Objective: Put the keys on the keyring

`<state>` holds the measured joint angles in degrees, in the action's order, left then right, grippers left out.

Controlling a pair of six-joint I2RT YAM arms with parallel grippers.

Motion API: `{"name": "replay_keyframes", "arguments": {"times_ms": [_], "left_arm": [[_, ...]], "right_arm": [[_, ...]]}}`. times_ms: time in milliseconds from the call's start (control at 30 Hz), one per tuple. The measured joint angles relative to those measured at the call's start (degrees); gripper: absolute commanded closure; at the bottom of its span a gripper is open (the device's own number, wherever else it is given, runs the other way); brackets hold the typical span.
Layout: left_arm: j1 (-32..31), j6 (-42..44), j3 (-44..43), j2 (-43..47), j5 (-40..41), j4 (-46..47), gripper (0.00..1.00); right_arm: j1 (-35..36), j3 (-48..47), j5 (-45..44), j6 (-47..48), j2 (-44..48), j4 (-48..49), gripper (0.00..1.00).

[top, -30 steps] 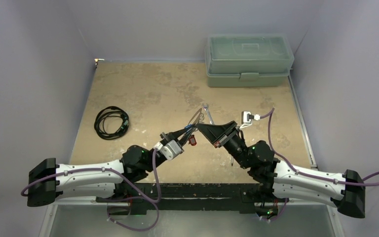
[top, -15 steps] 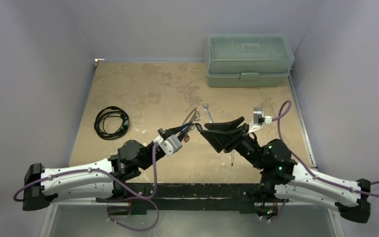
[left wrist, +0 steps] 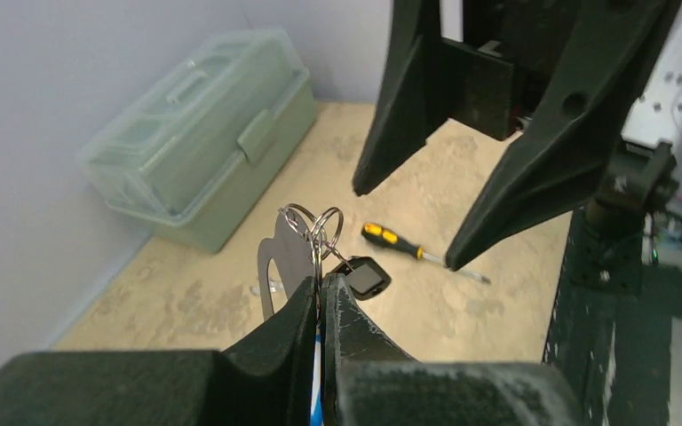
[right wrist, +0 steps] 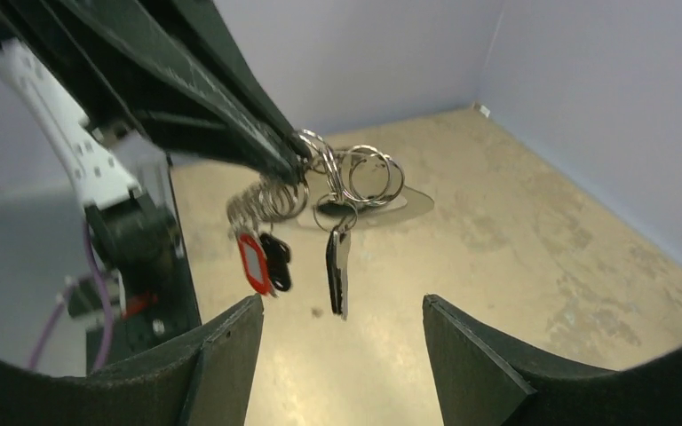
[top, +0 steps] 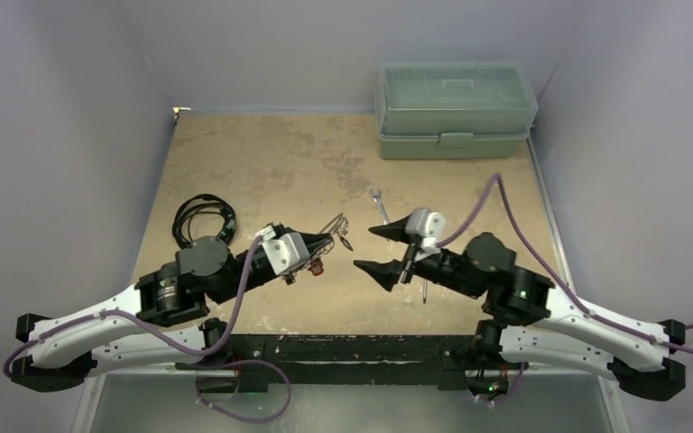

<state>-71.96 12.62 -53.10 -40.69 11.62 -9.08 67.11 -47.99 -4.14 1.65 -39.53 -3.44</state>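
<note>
My left gripper (top: 327, 241) is shut on the keyring (top: 337, 225), a flat grey plate (left wrist: 277, 257) with wire rings, and holds it up above the table. Keys hang from its rings: a red one (right wrist: 252, 264), a black one (right wrist: 275, 257) and a dark one with a silver blade (right wrist: 338, 271). The left wrist view shows a black key head (left wrist: 366, 277) just past my left gripper (left wrist: 322, 286). My right gripper (top: 380, 250) stands open facing the keys with a gap between. In its own view, the right gripper (right wrist: 342, 306) has nothing between its fingers.
A closed green toolbox (top: 456, 108) stands at the back right. A silver wrench (top: 379, 204) lies mid-table, with a yellow-and-black screwdriver (left wrist: 400, 241) nearer the right arm. A coiled black cable (top: 203, 223) lies at the left.
The right gripper has opened and let go at the rings. The left arm has pulled the keyring left and nearer, with keys swinging under it.
</note>
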Motion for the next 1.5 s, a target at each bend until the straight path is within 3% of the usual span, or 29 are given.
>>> {"name": "replay_keyframes", "arguments": {"times_ms": [167,333,600,767,933,1133,1300,1500], "left_arm": [[0.0,1.2,-2.21,0.09,-3.26,-12.98,1.0],[0.0,2.99,-1.66,-2.36,-9.77,-19.56,1.0],[1.22,4.48,3.26,-5.31,-20.59,-20.92,1.0],[2.64,4.46,4.04,-4.94,-24.57,-20.06,1.0],[4.02,4.37,6.16,-3.54,-27.1,-18.99,1.0],[5.55,3.98,6.23,-4.24,-29.49,-18.03,1.0],[7.74,3.19,6.32,-5.49,-31.67,-17.4,1.0],[8.61,2.8,7.06,-5.97,-33.38,-17.07,1.0]], "right_arm": [[0.0,0.0,3.41,4.37,-4.76,-3.41,0.3],[0.0,0.0,5.35,7.69,-1.33,-3.63,0.33],[0.0,0.59,12.52,10.78,2.93,-1.75,0.41],[0.0,0.59,18.32,11.45,-3.67,-3.3,0.49],[0.0,0.59,21.7,11.54,-9.62,-6.64,0.66],[0.0,0.52,24.41,11.37,-9.07,-7.28,0.68],[0.0,0.35,25.29,11.19,-10.56,-8.0,0.77],[0.0,0.13,25.66,11.04,-13.86,-9.53,0.72]]}}
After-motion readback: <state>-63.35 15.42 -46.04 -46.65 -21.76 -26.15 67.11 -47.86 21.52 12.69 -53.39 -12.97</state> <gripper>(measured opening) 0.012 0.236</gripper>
